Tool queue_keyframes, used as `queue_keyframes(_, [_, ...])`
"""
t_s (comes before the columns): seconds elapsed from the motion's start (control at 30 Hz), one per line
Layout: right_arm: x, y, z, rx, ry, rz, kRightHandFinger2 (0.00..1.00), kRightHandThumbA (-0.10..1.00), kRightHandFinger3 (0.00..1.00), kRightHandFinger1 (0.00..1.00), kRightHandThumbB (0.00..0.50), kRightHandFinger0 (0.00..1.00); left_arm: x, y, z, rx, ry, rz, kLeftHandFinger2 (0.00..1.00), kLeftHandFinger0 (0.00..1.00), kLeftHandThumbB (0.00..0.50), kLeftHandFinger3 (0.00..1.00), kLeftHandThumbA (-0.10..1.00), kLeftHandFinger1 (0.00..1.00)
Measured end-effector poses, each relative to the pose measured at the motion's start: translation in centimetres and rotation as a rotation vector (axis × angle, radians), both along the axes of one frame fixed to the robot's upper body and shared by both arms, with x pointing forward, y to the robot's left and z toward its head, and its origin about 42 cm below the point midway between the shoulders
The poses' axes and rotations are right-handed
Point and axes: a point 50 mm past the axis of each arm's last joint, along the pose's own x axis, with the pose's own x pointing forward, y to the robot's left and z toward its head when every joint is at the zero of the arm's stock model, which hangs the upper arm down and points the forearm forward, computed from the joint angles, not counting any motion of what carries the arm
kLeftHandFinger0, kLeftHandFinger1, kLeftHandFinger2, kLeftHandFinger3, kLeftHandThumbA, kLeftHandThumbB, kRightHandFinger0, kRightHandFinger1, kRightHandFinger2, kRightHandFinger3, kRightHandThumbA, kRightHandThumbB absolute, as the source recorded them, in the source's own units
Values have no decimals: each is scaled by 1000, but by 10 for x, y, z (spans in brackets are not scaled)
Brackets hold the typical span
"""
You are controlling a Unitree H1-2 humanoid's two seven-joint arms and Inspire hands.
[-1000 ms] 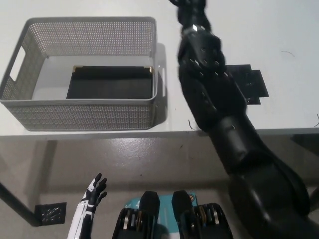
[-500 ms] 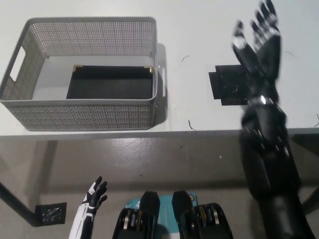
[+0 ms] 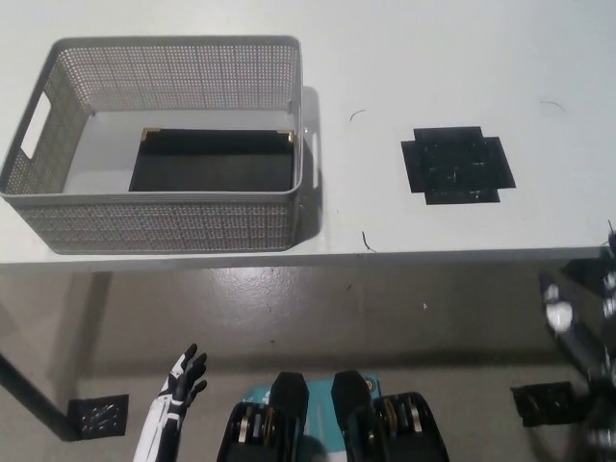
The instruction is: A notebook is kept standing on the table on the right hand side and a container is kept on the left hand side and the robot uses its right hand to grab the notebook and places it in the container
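We log a white table (image 3: 404,38), black cross-shaped tape patch (image 3: 458,166) on it, grey floor (image 3: 308,318) below table's front edge, small black mat (image 3: 96,414) on floor

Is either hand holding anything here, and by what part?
Nothing is held. The notebook lies in the container; the left hand hangs open below the table, and the right hand is only partly visible.

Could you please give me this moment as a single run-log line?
notebook: flat inside container | right hand: partly in view | left hand: low beside table, open, idle | black patch: uncovered
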Motion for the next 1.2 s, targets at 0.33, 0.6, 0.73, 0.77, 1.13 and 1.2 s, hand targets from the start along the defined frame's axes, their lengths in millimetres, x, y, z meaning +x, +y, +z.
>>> queue_keyframes(0.33, [-20,17,-62,-169,149,99,1000,661,1000,1000,297,1000,1,2,3,6,-13,-5,1000,1000,298,1000,1000,1000])
queue_keyframes(0.6, [-17,18,-101,-245,251,123,1000,438,1000,1000,325,1000,2,2,4,8,-15,-10,1000,1000,295,1000,1000,1000])
queue_keyframes(0.73, [-16,15,-105,-260,261,125,1000,339,1000,1000,310,1000,2,2,4,8,-15,-15,1000,1000,302,1000,1000,1000])
queue_keyframes(0.77, [-16,15,-106,-265,263,125,1000,237,1000,1000,288,1000,2,2,4,9,-15,-15,1000,1000,303,1000,1000,1000])
queue_keyframes(1.13, [-17,15,-110,-290,261,120,1000,105,1000,1000,263,1000,5,2,6,11,-23,-18,1000,1000,299,1000,1000,1000])
queue_keyframes(1.2, [-17,15,-110,-290,260,118,1000,147,1000,1000,272,1000,5,2,6,10,-23,-17,1000,1000,291,1000,1000,1000])
